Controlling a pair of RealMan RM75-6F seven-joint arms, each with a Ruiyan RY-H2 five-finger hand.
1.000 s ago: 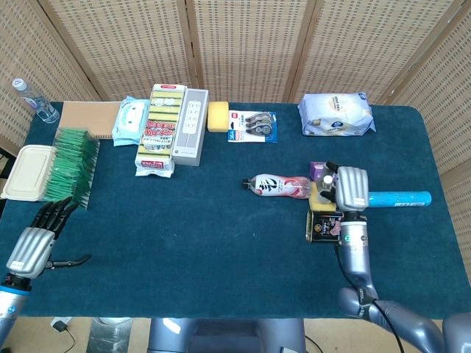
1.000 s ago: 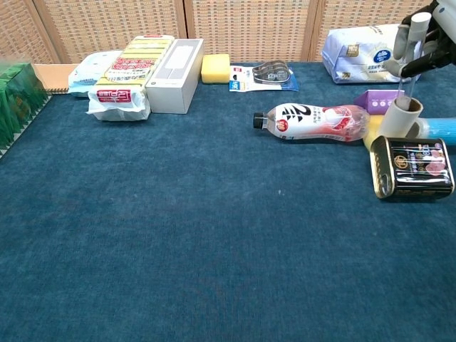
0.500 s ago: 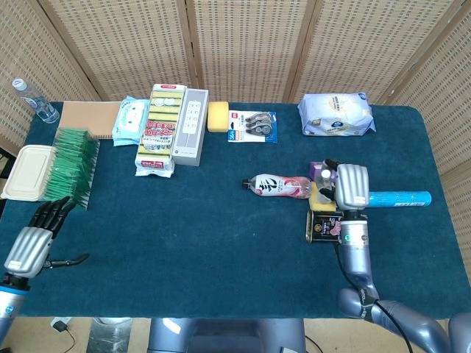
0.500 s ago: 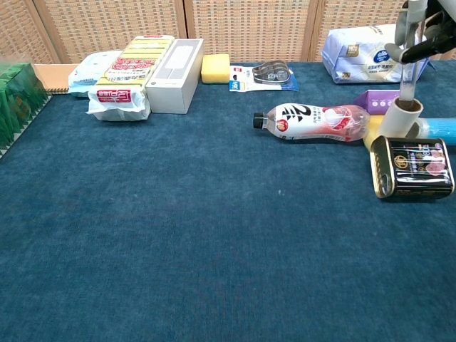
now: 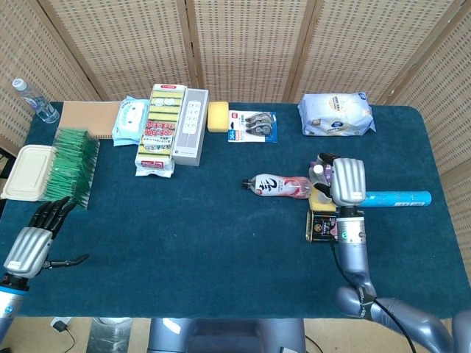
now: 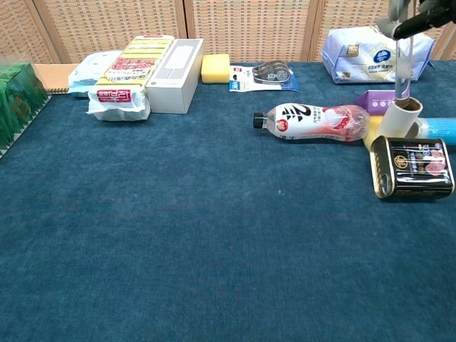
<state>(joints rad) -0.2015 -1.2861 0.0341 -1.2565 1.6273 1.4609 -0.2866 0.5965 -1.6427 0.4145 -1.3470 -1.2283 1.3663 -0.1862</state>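
At the lower left of the head view the left hand (image 5: 31, 246) hovers near the table's front edge, its dark fingers (image 5: 53, 212) stretched out side by side, the thumb spread wide, grasping nothing; its fingertips reach right up to the row of green packets (image 5: 70, 164) beyond it. At the right, the right hand (image 5: 344, 182) hangs above a cluster of things. Its fingers curl downward and hold a clear plastic rod. Below it lies the dark rectangular tin with gold rim (image 6: 413, 167), nearest the front. Just behind stands a small tan cardboard tube (image 6: 399, 117). Further back and left, the clear plastic bottle with pink label (image 6: 311, 122) lies on its side.
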